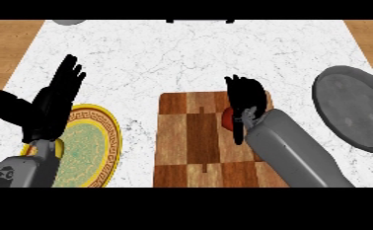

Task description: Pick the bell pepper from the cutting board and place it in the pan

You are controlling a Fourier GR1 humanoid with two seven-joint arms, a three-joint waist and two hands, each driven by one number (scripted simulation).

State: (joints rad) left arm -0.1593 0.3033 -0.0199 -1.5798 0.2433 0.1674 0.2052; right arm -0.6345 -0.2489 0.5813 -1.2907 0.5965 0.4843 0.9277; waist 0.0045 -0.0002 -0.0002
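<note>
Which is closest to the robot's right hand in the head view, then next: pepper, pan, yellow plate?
1. Bell pepper, against the right hand, on the cutting board.
2. Pan, off to the right.
3. Plate, far left.

Counter [182, 56]: white marble, grey veining. Cutting board [197, 140]: brown wood, light and dark blocks. Plate [98, 135]: mottled green centre, yellow patterned rim. Pan [350, 105]: grey. Pepper [227, 119]: red. Left hand [55, 95], right hand [246, 98]: black.
</note>
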